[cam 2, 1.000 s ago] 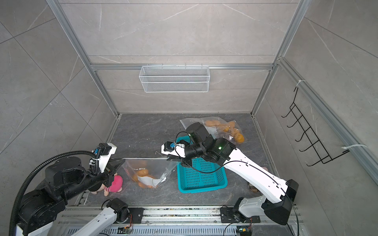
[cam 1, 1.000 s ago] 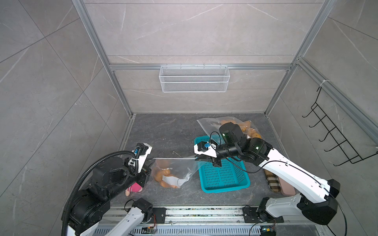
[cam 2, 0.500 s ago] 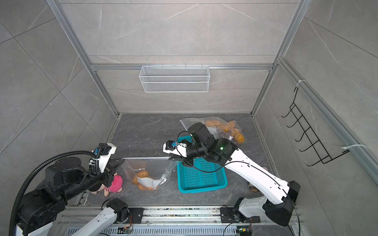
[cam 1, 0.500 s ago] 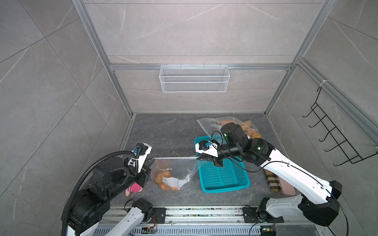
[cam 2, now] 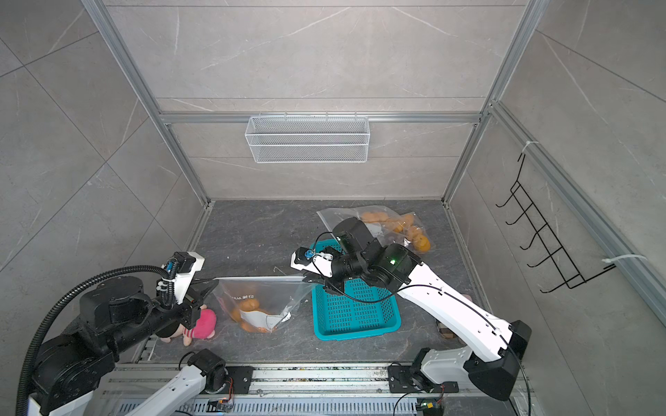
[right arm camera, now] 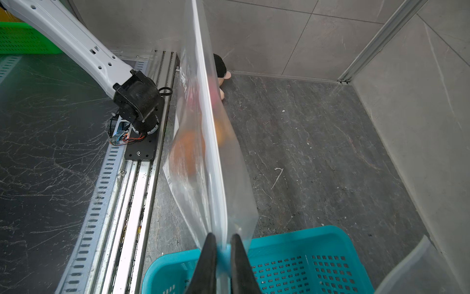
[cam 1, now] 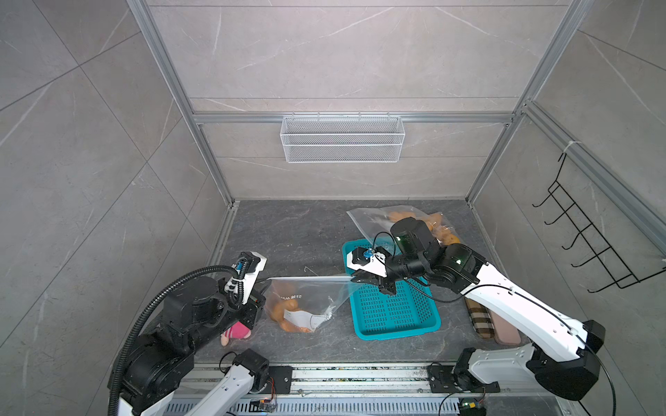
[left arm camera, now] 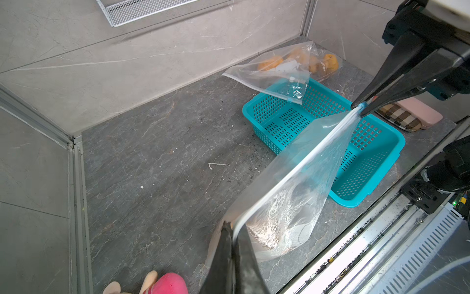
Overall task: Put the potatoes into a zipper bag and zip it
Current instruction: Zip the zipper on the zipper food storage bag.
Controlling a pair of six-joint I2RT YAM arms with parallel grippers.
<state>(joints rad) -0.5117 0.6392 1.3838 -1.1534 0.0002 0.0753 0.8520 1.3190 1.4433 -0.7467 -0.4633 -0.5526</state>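
Between the two arms, we find the zipper bag point(cam 1: 317, 288) stretched much as it was a second ago. The left gripper point(cam 1: 265, 284) stays clamped on the left end of its top edge. The right gripper point(cam 1: 355, 279) stays pinched on the right end, over the teal basket's point(cam 1: 396, 333) left rim. Glossy orange-tan potatoes point(cam 1: 284, 311) sag low in the clear bag, below and just right of the left gripper.
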